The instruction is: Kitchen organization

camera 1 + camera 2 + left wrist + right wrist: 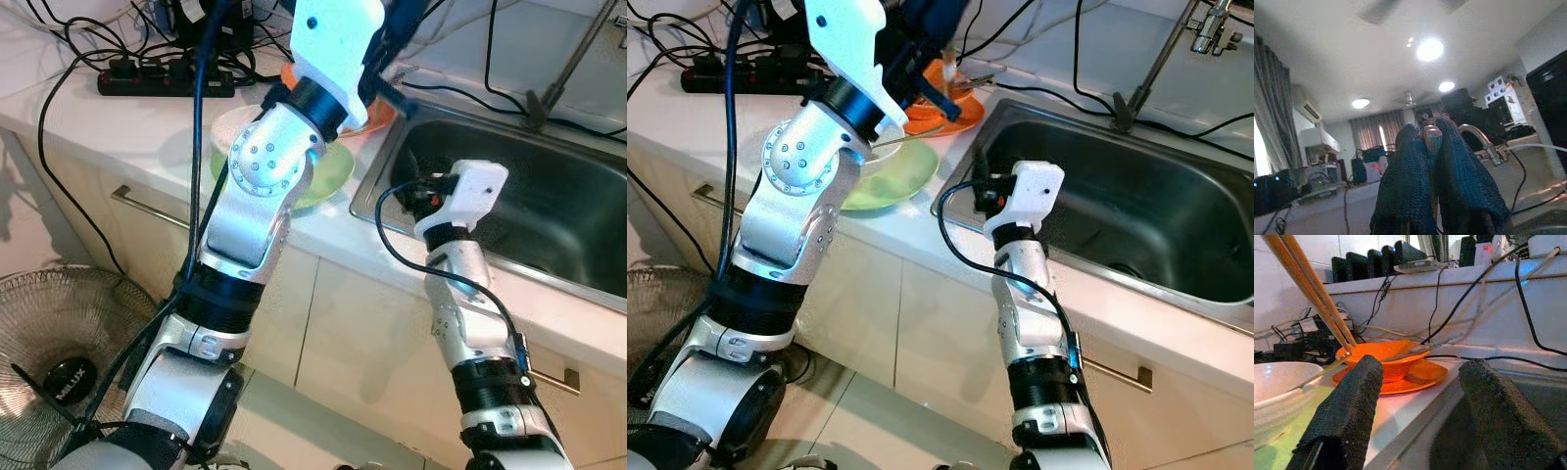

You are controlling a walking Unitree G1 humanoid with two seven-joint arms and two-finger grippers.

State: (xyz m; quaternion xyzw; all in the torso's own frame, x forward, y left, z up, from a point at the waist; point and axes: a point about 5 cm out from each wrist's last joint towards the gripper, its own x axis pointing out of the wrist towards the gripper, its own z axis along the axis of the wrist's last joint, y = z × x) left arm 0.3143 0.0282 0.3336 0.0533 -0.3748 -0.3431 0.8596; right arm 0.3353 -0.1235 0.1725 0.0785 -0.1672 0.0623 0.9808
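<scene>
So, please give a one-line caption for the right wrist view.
Open right gripper at the sink edge, facing an orange bowl and chopsticks.

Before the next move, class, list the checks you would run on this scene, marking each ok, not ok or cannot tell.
1. Left pincer shut on chopsticks: ok.
2. Chopstick tips at the orange bowl: ok.
3. Orange bowl seated on orange plate: ok.
4. Right pincer open and holding nothing: ok.
5. Right pincer by the sink edge, apart from the dishes: ok.
6. Contents of the orange bowl: cannot tell.
</scene>
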